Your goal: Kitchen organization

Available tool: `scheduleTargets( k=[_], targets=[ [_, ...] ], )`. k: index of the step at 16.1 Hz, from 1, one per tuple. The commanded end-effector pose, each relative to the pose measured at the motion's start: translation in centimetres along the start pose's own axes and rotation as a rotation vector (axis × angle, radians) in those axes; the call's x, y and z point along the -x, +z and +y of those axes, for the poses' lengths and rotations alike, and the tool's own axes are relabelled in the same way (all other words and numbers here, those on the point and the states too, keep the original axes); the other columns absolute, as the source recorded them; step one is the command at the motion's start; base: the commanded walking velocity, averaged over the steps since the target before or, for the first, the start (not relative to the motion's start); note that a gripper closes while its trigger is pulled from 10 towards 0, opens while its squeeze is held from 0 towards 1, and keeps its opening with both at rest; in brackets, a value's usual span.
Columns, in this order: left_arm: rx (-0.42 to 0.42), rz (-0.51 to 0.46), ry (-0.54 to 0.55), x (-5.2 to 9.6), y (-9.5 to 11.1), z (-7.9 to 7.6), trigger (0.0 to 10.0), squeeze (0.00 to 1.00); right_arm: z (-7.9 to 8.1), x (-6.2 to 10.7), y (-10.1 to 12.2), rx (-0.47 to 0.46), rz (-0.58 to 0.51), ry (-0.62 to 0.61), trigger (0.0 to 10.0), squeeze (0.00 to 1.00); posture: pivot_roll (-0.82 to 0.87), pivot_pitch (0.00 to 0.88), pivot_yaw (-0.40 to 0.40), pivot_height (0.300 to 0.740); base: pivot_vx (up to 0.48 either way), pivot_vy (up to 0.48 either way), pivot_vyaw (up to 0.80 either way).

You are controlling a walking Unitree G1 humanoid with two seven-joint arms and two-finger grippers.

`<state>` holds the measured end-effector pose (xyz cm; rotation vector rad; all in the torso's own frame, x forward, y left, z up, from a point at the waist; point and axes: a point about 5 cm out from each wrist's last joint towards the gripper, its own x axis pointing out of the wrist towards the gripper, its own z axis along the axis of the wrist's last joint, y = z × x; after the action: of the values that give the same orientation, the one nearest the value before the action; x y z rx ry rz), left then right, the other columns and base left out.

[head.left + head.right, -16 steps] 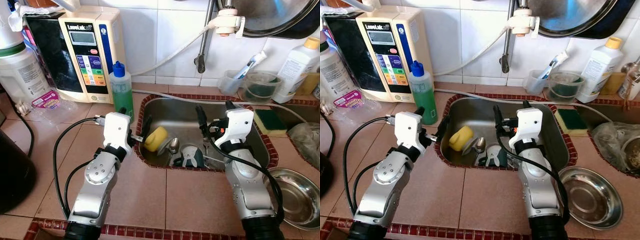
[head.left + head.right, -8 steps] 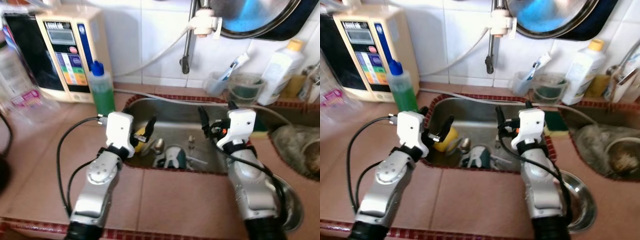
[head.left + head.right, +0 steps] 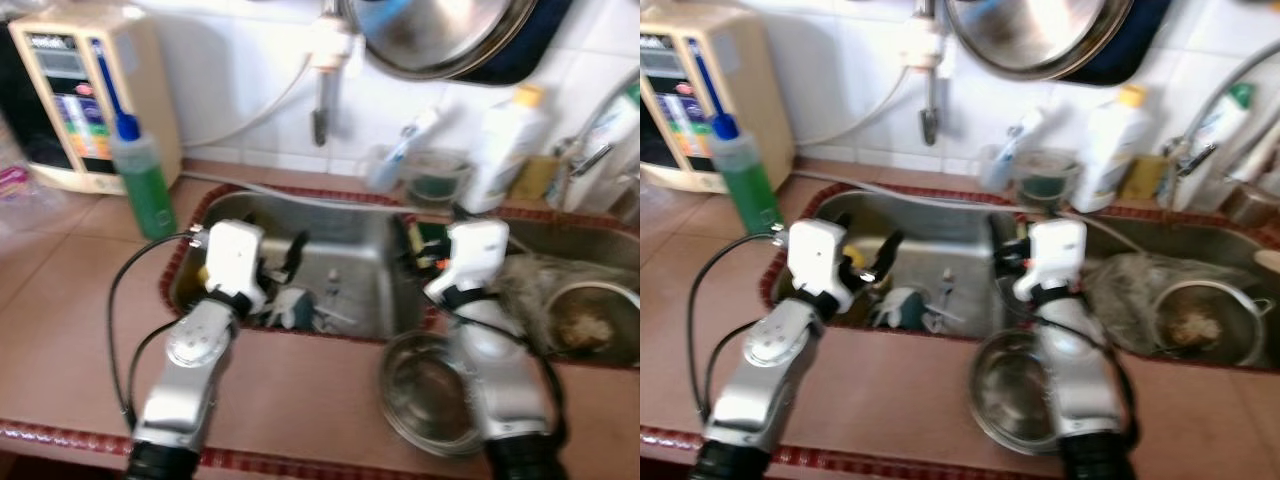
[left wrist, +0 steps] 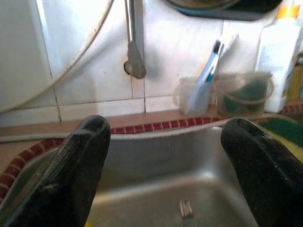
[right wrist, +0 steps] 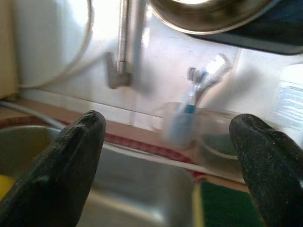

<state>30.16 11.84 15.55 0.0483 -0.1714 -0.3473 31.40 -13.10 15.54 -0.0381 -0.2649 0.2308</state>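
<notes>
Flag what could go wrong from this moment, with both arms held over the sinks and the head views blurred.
1. The right arm lies across the steel bowl at the counter edge; a swing could knock it off.
2. The left gripper, fingers open, hangs over the utensils in the sink; a blind descent might jam on them.
3. The green bottle stands close by the sink rim and could be tipped by the left arm.

A tiled counter (image 3: pixel 70 300) with a dark red border carries everything here. At its back left edge a beige appliance (image 3: pixel 75 95) stands against the wall, a green bottle (image 3: pixel 140 180) just beside it. Near the front edge sits a steel bowl (image 3: pixel 425 395). Along the back edge, a white bottle (image 3: pixel 505 150) and clear cups (image 3: pixel 425 175).
</notes>
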Motion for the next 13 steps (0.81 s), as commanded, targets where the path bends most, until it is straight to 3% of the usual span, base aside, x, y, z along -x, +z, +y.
scheduleTargets(
  k=[1, 4, 7, 13],
  targets=[
    [0.01, -0.012, -0.026, -0.33, 0.26, -0.51, 10.0, 0.0, -0.72, -0.12, 0.51, 0.024, -0.019, -0.015, 10.0, 0.0, -0.14, 0.0, -0.012, 0.74, 0.0, -0.48, 0.0],
    [0.009, -0.014, -0.03, -0.4, 0.29, -0.57, 10.0, 0.0, -0.71, -0.19, 0.57, 0.027, -0.022, -0.01, 10.0, 0.0, -0.14, 0.0, -0.013, 0.74, 0.0, -0.48, 0.0],
    [0.064, -0.014, -0.04, -0.25, 0.26, -0.75, 10.0, 0.0, -0.55, 0.03, 0.46, 0.023, -0.018, 0.003, 10.0, 0.0, -0.14, 0.0, -0.013, 0.74, 0.0, 0.0, 0.0],
    [0.059, 0.029, -0.064, 0.21, -0.36, -1.12, 10.0, 0.0, -0.46, 0.44, -0.06, 0.01, 0.015, 0.025, 10.0, 0.0, -0.13, 0.0, -0.014, 0.74, 0.0, 0.0, 0.0]
  ],
)
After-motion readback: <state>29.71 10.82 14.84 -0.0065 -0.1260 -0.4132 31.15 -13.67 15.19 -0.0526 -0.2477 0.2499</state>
